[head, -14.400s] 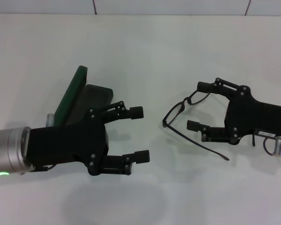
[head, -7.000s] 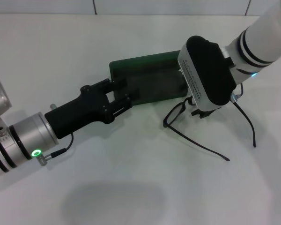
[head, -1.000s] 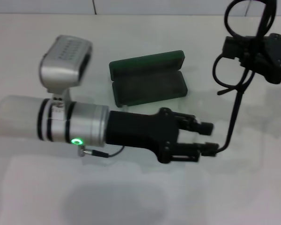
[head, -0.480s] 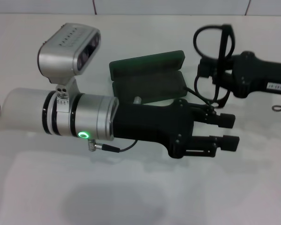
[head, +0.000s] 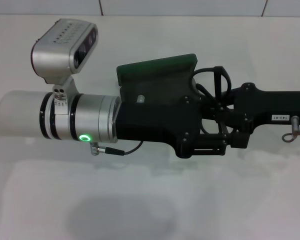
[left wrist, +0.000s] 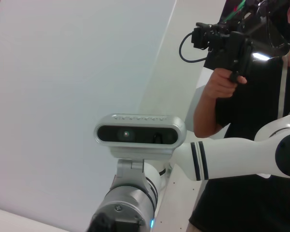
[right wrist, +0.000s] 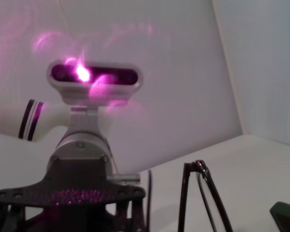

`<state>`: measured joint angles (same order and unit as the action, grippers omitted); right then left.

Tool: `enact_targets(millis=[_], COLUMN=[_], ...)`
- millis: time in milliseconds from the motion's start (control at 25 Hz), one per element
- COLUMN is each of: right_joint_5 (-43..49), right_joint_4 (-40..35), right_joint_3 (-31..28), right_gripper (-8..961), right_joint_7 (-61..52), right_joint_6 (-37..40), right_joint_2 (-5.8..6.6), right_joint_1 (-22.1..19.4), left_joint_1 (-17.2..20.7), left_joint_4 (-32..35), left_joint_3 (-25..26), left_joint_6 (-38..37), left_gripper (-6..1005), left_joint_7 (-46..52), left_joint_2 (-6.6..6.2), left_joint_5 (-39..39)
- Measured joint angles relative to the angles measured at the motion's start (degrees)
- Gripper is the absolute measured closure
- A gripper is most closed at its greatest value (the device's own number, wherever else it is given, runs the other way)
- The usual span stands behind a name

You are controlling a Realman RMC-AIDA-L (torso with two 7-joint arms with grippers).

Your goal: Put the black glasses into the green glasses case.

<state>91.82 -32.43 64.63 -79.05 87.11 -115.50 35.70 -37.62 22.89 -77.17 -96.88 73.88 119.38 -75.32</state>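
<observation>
The green glasses case [head: 157, 69] lies open on the white table; I see its raised lid, while my left arm covers only the front edge of its base. A corner of it shows in the right wrist view [right wrist: 286, 214]. My right gripper [head: 215, 106] reaches in from the right, just right of the case, shut on the black glasses [head: 223, 75], whose frame loops up above its fingers. The frame also shows in the right wrist view [right wrist: 186, 198]. My left gripper [head: 234, 133] reaches across the case from the left, open, its fingers overlapping the right gripper's fingers.
The white table [head: 140, 205] runs to a tiled wall at the back. My left arm's wrist camera [head: 65, 42] stands up above the forearm. In the left wrist view a person [left wrist: 232, 77] stands behind, holding a black device.
My right gripper has brought the glasses down and left toward the case. My left gripper has moved up and right, and its fingers now overlap the right gripper.
</observation>
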Motion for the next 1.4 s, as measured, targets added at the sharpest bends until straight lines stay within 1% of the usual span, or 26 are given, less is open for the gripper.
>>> enact_targets(millis=[440, 720, 920, 1080, 1200, 1240, 1320, 1400], right_joint_5=[0.1, 0.1, 0.1, 0.1, 0.1, 0.1, 0.1, 0.2], right_joint_4=[-0.4, -0.7, -0.4, -0.7, -0.9, -1.2, -2.8, -5.7], right_joint_3=[2.4, 2.7, 2.3, 2.2, 2.2, 2.2, 2.3, 3.2], right_gripper=[784, 778, 773, 770, 767, 766, 764, 763], right_joint_7=[0.8, 1.0, 1.5, 2.1, 3.4, 4.1, 5.9, 6.9], right_joint_6=[0.3, 0.3, -0.7, -3.3, -5.5, -5.8, -6.6, -8.6], right_joint_2=[0.34, 0.47, 0.74, 0.81, 0.86, 0.86, 0.67, 0.24], right_joint_1=[0.1, 0.1, 0.0, -0.3, -0.4, -0.5, -0.6, -1.1], left_joint_1=[-0.2, -0.6, -0.5, -0.5, 0.6, 1.5, 4.3, 6.8], left_joint_4=[0.0, 0.0, 0.0, 0.0, 0.0, 0.0, -0.2, -0.3], left_joint_3=[0.0, 0.0, 0.0, 0.1, 4.1, 6.3, 13.2, 18.9], left_joint_6=[1.5, 2.2, 2.2, 2.2, 2.2, 2.3, 3.8, 5.8], left_gripper=[494, 494, 494, 494, 494, 494, 494, 494], left_joint_7=[0.0, 0.2, 0.0, 0.0, 0.0, -0.2, -1.2, -3.0], left_joint_2=[-0.03, 0.08, -0.02, -0.06, -0.13, -0.16, -0.24, -0.06], left_joint_5=[0.2, 0.0, 0.4, 0.4, 0.5, 0.5, 0.6, 0.6])
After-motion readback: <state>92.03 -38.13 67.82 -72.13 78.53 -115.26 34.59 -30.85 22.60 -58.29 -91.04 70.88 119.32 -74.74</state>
